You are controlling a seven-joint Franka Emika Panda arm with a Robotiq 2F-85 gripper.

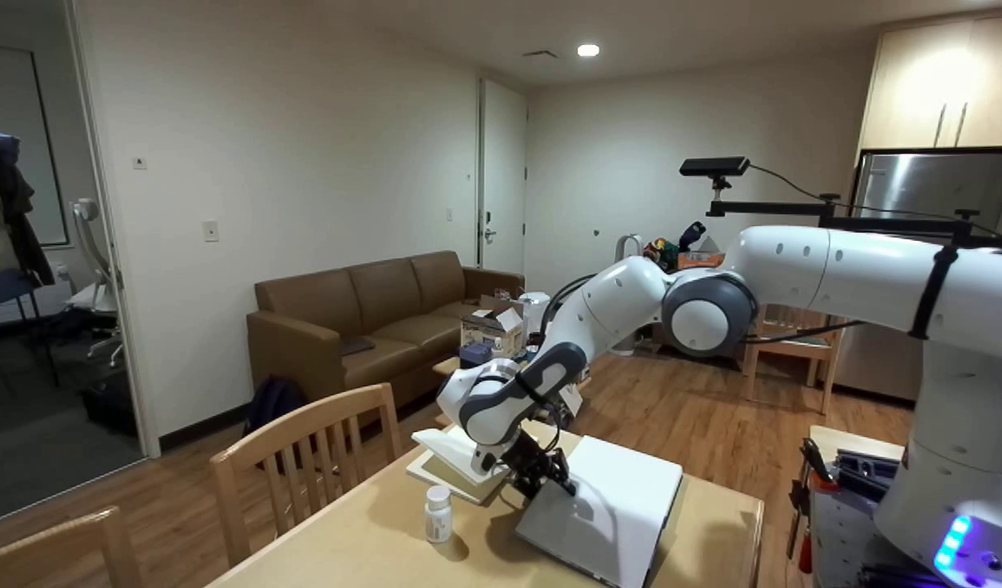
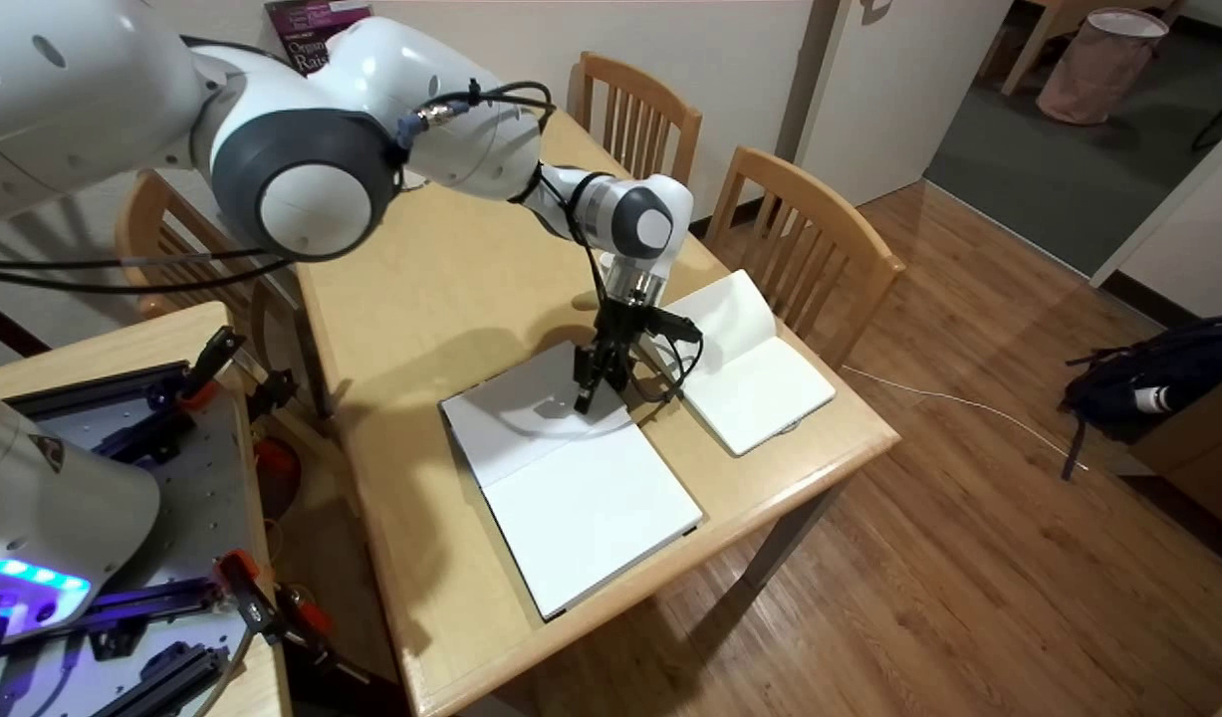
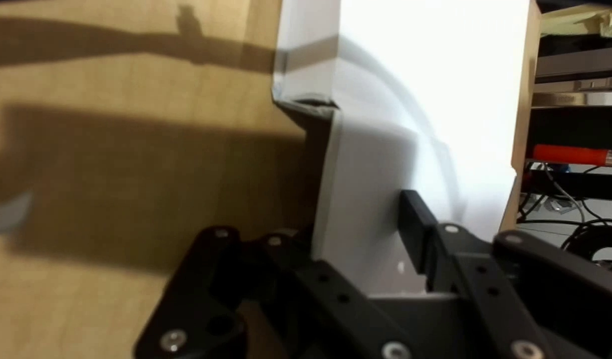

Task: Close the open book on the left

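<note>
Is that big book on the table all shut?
No, in an exterior view the big book lies open, white pages showing on both sides.

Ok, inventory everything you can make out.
table: one, tan, in all views
large book: one, white pages, open on the table
smaller book: one, cream, open beside the large book
bottle: one, white, upright on the table
chairs: at least four, tan, mostly tableside
sofa: one, brown, along the wall
backpack: one, navy, beside the sofa
clutter: uncounted, mixed, near the sofa
fridge: one, silver, beyond the table
basket: one, pink, beyond the chairs
arm: one, white, over the table
fingers: two, black, at the large book
</note>
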